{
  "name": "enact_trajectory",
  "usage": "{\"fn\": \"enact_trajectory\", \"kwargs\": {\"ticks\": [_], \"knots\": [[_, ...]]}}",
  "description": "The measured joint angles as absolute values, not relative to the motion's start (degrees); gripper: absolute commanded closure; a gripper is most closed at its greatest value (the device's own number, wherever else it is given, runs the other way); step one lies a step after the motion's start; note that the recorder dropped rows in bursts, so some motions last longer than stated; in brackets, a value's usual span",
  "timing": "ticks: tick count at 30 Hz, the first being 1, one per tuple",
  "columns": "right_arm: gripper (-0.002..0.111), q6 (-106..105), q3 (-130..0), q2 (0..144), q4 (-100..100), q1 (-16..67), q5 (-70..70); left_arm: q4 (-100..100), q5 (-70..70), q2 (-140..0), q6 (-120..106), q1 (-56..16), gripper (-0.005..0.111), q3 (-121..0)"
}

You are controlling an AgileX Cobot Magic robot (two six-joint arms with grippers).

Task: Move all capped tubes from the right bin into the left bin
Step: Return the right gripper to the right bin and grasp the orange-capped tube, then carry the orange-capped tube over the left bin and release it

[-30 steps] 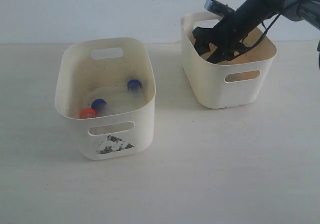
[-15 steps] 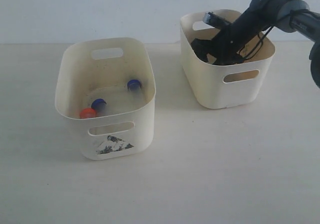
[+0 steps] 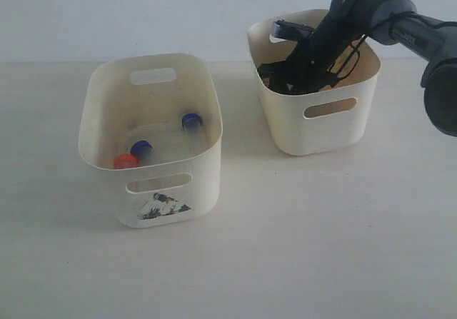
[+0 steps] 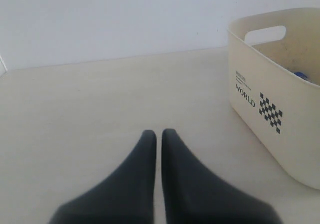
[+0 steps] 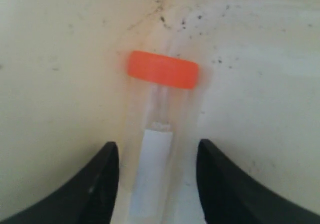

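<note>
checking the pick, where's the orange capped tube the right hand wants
Right wrist view: the orange-capped tube lies inside the right bin, flanked by the right hand.

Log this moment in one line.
right gripper: open around orange-capped clear plastic tube inside plain cream plastic bin | left gripper: shut, over table

My pale beige flat table top (image 3: 285, 255) holds two things - a cream plastic tub with a torn grey-black sticker (image 3: 203, 190) and a plain-fronted cream plastic tub (image 3: 314, 133), standing well apart.
</note>
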State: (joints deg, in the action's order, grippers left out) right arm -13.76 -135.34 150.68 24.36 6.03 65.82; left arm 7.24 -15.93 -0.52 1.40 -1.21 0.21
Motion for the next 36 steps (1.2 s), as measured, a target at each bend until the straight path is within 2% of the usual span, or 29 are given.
{"fn": "enact_trajectory", "kwargs": {"ticks": [2, 3, 4, 5, 6, 20, 27, 36], "knots": [[0.071, -12.95, -135.38, 150.68, 23.73, 6.27, 65.82, 7.24, -15.93, -0.52, 1.40, -1.21, 0.102, 0.21], [0.078, -12.71, -135.48, 150.68, 23.72, 6.27, 65.82, 7.24, -15.93, -0.52, 1.40, -1.21, 0.102, 0.21], [0.087, -12.20, -135.47, 150.68, 23.63, 6.36, 65.82, 7.24, -15.93, -0.52, 1.40, -1.21, 0.102, 0.21], [0.104, -11.88, -135.47, 150.68, 23.46, 6.50, 65.70, 7.24, -15.93, -0.52, 1.40, -1.21, 0.102, 0.21], [0.108, -11.49, -135.47, 150.56, 22.45, 6.73, 65.70, 7.24, -15.93, -0.52, 1.40, -1.21, 0.102, 0.21], [0.108, -5.33, -135.20, 148.08, 15.53, 6.76, 65.41, 7.24, -15.93, -0.52, 1.40, -1.21, 0.102, 0.21], [0.108, -5.10, -135.20, 146.96, 24.81, 4.82, 66.09, 7.24, -15.93, -0.52, 1.40, -1.21, 0.102, 0.21], [0.108, -5.77, -135.09, 143.39, 25.27, 2.83, 66.47, 7.24, -15.93, -0.52, 1.40, -1.21, 0.102, 0.21]]}}
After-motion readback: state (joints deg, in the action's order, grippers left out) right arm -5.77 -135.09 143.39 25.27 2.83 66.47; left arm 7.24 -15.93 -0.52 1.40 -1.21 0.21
